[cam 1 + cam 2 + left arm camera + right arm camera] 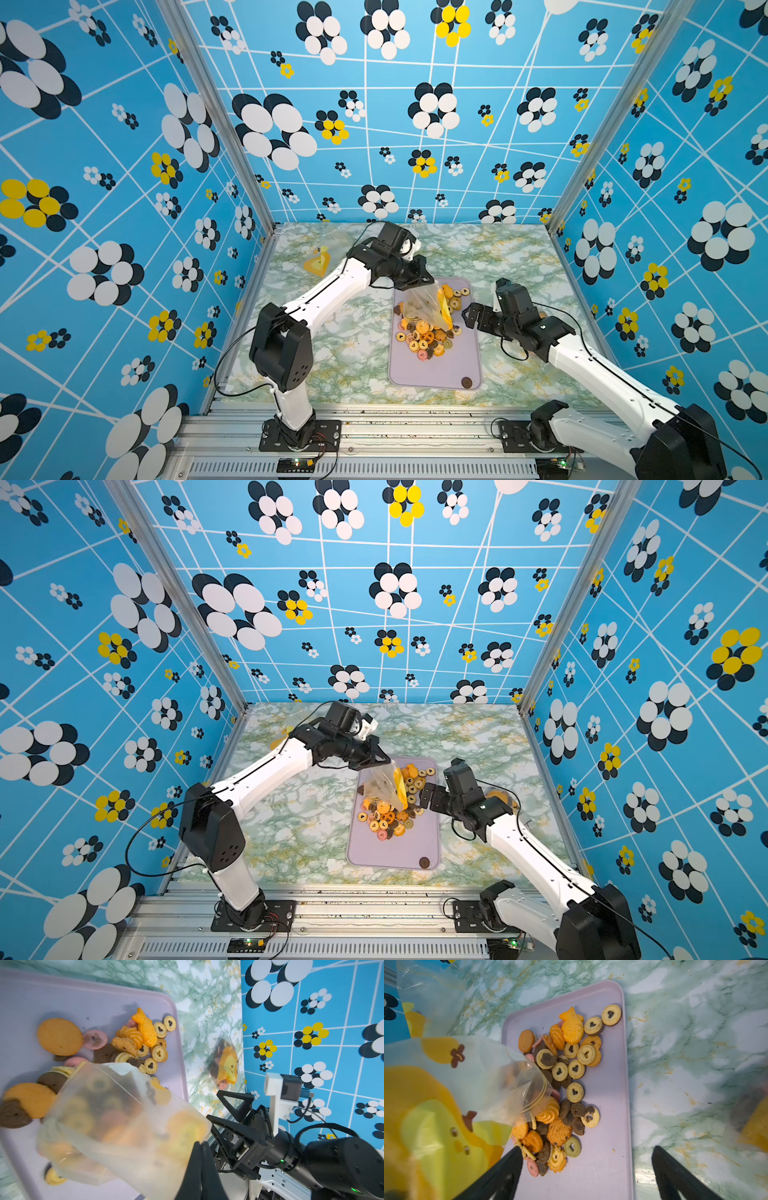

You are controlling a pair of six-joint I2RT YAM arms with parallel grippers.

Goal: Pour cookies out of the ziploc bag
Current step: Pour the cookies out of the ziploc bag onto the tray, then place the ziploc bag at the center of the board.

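**Cookies tipped from a clear, chick-printed plastic ziploc bag [428, 305] onto a lavender rectangular tray [436, 374]**

In both top views, the ziploc bag is held mouth-down over the tray by the left gripper [424, 284], whose jaws are pinched tight on its upper end. Small orange, brown and pink cookies [424, 338] are heaped on the tray beneath the mouth. The right gripper [471, 318] is held just beside the bag, its jaws spread wide with nothing between them. In the left wrist view, the closed fingers [200, 1167] are seen clamped on the frosted plastic, and cookies are visible through it. A second filled bag [226, 1064] lies on the green marbled table [207, 1012], well apart from the tray. In the right wrist view, the pile is framed by the wide-set fingers [508, 1167], and nothing is gripped.
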